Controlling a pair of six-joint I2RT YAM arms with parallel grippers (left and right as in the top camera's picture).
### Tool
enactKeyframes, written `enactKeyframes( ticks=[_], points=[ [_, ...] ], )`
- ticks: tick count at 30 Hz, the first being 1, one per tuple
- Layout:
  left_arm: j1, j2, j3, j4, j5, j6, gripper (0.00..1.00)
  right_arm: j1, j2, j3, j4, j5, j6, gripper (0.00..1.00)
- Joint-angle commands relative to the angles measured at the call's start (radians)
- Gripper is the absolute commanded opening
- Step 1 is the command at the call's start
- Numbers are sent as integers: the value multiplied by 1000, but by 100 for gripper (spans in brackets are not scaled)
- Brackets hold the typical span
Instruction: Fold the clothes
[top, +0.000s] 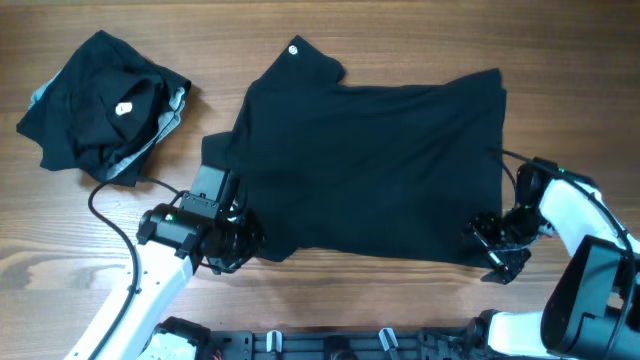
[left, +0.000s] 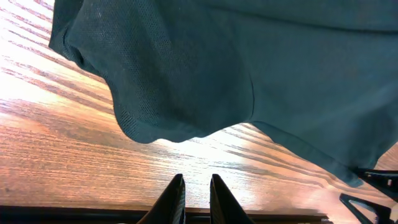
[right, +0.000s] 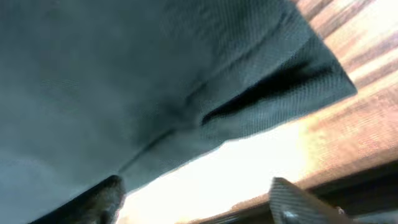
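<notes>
A large black shirt (top: 370, 165) lies spread across the middle of the table, with a small white mark (top: 293, 49) at its far corner. My left gripper (top: 235, 243) is at the shirt's near left corner. In the left wrist view its fingers (left: 196, 190) are almost together, with bare wood between them and the shirt's hem (left: 168, 124) just ahead. My right gripper (top: 497, 248) is at the near right corner. Its fingers (right: 196, 193) are wide apart and empty, and the shirt's edge (right: 249, 106) lies just beyond them, touching the left finger.
A heap of other black clothes with grey trim and a white label (top: 100, 105) lies at the far left. The left arm's black cable (top: 105, 205) loops over the wood. A black rail (top: 330, 345) runs along the table's near edge.
</notes>
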Motion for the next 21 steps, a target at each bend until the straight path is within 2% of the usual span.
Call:
enactKeyframes(
  ticks=[1, 2, 3, 7, 8, 13, 17, 18, 21],
  points=[
    [7, -7, 7, -1, -13, 16, 15, 0, -11, -37, 87, 47, 83, 73],
    [7, -7, 7, -1, -13, 16, 15, 0, -11, -37, 117, 47, 91, 71],
    [7, -7, 7, -1, -13, 16, 15, 0, -11, -37, 148, 47, 96, 65],
    [7, -7, 7, -2, -13, 16, 15, 0, -11, -37, 179, 135, 108, 13],
    [7, -7, 7, -5, -13, 16, 15, 0, -11, -36, 154, 141, 98, 4],
    [6, -7, 7, -16, -4, 43, 16, 0, -68, 69, 41, 110, -8, 4],
    [-94, 24, -6, -27, -11, 34, 39, 0, -123, 90, 47, 34, -56, 4],
    [-130, 54, -25, -23, -66, -39, 47, 0, -123, 90, 50, 34, -72, 4],
    [-137, 136, -60, 29, -67, -78, 49, 0, -123, 90, 60, 34, -79, 4]
  ],
)
